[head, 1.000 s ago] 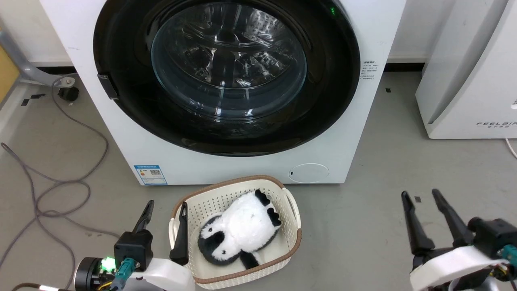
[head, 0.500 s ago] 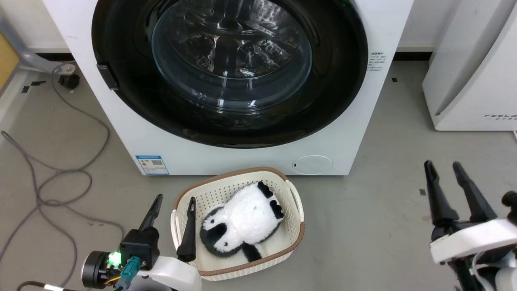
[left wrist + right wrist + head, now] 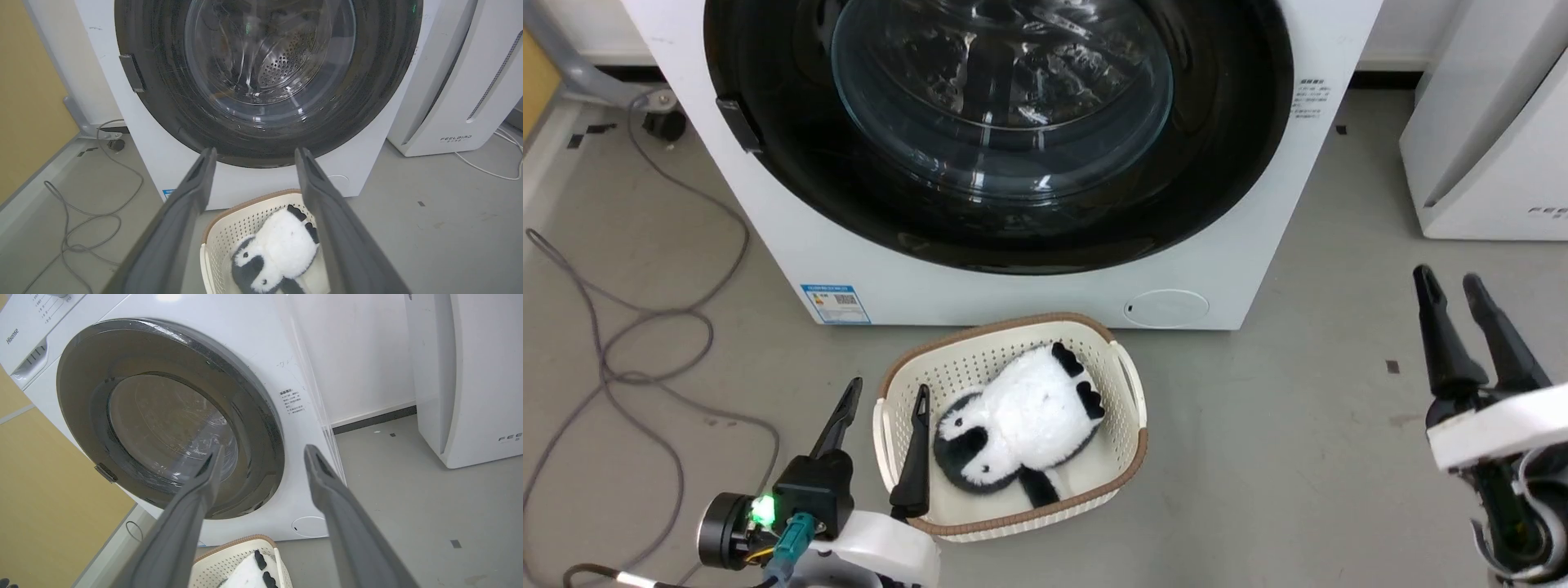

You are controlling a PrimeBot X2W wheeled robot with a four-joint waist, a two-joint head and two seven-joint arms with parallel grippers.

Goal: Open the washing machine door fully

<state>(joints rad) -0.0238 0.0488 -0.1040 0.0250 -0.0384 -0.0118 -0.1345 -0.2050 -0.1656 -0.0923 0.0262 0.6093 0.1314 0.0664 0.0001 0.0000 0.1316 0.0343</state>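
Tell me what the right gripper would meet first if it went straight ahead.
The right gripper would probably meet the washing machine door, at its black rim; depth is unclear.

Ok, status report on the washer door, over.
Left claw open, empty. Right claw open, empty. Washing machine door shut, neither claw on it. Basket with plush panda on floor right before it.

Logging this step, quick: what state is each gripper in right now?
Left gripper: open, holding nothing.
Right gripper: open, holding nothing.
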